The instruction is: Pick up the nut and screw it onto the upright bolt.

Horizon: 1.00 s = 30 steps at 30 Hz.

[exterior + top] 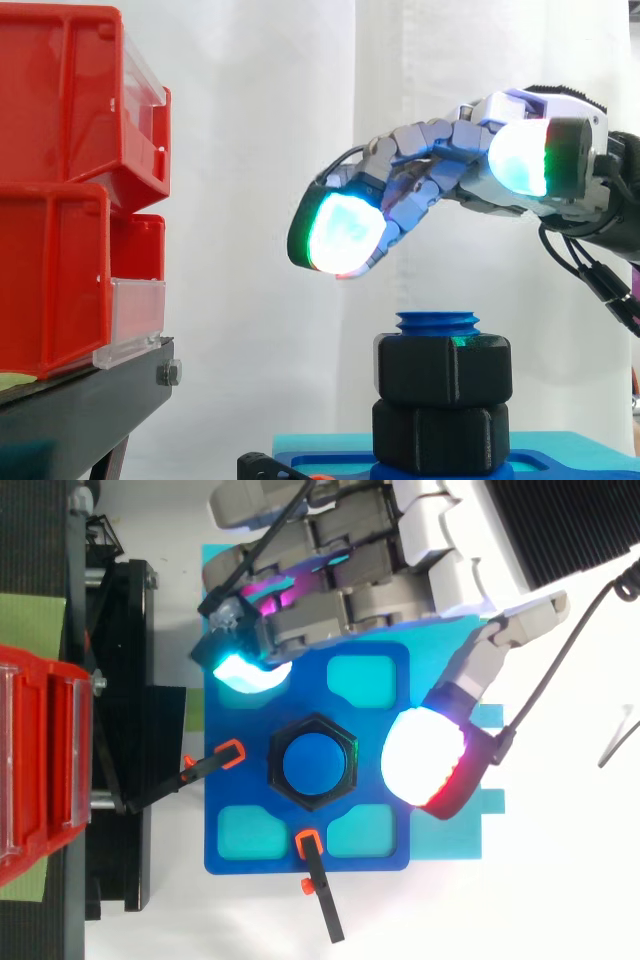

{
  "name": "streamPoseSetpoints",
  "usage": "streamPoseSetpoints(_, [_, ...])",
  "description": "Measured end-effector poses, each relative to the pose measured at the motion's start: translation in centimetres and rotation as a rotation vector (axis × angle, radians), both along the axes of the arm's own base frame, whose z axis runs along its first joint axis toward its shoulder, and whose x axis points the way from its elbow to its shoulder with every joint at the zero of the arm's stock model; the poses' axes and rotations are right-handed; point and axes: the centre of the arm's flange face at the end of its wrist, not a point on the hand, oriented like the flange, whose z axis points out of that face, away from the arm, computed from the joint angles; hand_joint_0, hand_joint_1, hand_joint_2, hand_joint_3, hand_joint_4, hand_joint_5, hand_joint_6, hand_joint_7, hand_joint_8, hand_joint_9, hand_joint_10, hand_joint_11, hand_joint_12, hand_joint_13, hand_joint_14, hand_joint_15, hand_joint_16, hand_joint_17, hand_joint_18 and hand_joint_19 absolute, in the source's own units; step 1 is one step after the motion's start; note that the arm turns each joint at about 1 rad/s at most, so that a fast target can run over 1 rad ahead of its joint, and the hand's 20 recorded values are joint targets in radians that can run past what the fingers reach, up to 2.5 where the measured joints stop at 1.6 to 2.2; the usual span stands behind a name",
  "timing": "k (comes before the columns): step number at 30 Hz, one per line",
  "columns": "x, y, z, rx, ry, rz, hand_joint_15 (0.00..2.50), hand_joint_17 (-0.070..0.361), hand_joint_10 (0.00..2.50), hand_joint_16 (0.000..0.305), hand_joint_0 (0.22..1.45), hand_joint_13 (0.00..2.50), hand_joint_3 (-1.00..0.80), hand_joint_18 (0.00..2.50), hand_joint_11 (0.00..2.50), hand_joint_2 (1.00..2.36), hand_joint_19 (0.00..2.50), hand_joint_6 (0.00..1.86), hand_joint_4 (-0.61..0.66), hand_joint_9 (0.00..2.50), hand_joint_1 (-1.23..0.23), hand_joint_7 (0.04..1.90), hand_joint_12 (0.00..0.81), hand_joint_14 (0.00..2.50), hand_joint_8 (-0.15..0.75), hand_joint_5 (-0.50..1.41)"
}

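Note black hexagonal plastic nut (443, 366) sitting on blue threaded upright bolt (312, 763), near its top. Above, clear of both: robot hand (445, 165), fingers spread, gripping nothing. Lower centred; pinch opposite flats; turn level, avoid cross-threading.

The nut (443, 368) is sitting on the upright bolt (437, 322) atop a second nut (440, 436), the hand (425, 160) hovering above them

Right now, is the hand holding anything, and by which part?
Nothing is held. The hand hovers open above the blue bolt, clear of the black nut sitting on it.
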Motion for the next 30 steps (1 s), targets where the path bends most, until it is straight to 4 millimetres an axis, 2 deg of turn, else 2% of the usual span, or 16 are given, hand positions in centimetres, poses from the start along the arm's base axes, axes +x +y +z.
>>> streamPoseSetpoints(9, [0.7, 2.0, -0.5, 0.011, 0.007, -0.006, 0.0, 0.068, 0.0, 0.03, 0.48, 0.45, -0.5, 0.23, 0.0, 1.0, 0.0, 0.5, 0.2, 0.73, -0.03, 0.66, 0.265, 0.0, 0.226, -0.11])
streamPoseSetpoints(17, [1.9, 4.0, -3.5, 0.024, 0.025, -0.001, 0.0, 0.069, 0.0, 0.031, 0.48, 0.45, -0.5, 0.23, 0.0, 1.0, 0.0, 0.5, 0.21, 0.73, -0.02, 0.7, 0.273, 0.0, 0.231, -0.11])
streamPoseSetpoints(20, [2.2, 4.7, -4.0, 0.031, 0.027, 0.007, 0.0, 0.07, 0.0, 0.031, 0.48, 0.45, -0.5, 0.23, 0.0, 1.0, 0.0, 0.5, 0.21, 0.73, -0.02, 0.73, 0.275, 0.0, 0.233, -0.1])
streamPoseSetpoints(30, [1.6, 5.7, -6.0, 0.038, 0.069, 0.02, 0.0, 0.071, 0.0, 0.032, 0.48, 0.46, -0.5, 0.24, 0.0, 1.0, 0.0, 0.5, 0.22, 0.73, -0.02, 0.81, 0.28, 0.0, 0.244, -0.09])
